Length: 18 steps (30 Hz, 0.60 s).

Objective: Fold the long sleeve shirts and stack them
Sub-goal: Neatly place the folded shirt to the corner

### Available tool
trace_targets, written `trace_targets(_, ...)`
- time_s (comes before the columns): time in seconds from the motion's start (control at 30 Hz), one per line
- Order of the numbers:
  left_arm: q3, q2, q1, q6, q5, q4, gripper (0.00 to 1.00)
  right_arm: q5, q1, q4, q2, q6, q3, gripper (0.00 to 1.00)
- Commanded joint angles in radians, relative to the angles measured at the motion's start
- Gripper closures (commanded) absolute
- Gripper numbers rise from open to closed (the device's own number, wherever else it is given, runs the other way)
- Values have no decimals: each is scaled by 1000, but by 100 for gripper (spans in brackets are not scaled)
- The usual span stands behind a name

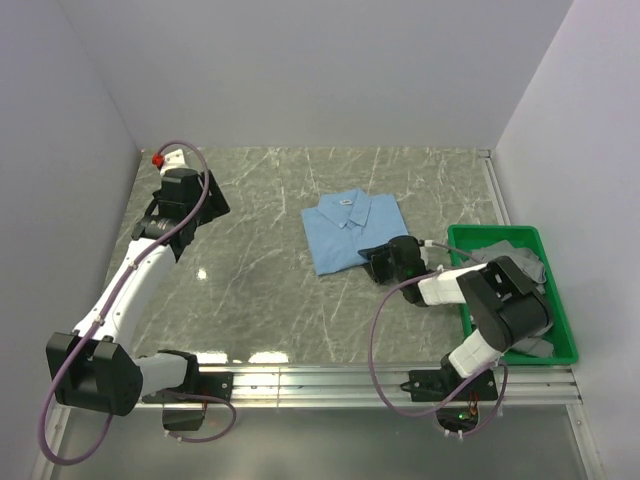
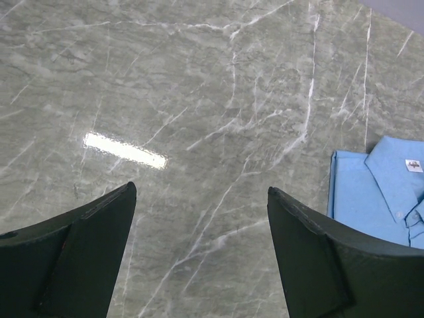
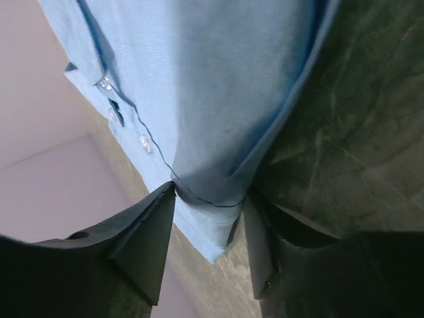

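Observation:
A folded light blue long sleeve shirt lies collar up on the marble table, right of centre. Its left edge also shows as the shirt in the left wrist view. My right gripper is low at the shirt's near right corner. Its fingers have closed partway onto the folded hem of the shirt: one finger lies on top, the other against the table underneath, and cloth fills the gap. My left gripper hangs open over bare table at the far left, holding nothing.
A green bin at the right edge holds crumpled grey cloth. My right arm reaches over the bin. The left arm runs along the left side, and walls close in the table.

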Motion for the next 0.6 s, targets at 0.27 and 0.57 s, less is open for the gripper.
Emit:
trace_targets(0.27,4,-27,5,17,-27,39,14,94,-15,-53,104,-3,166,89)
trace_targets(0.57,0,-39,5,19,-44,41,14,102,-196,-176,244,-88,451,98)
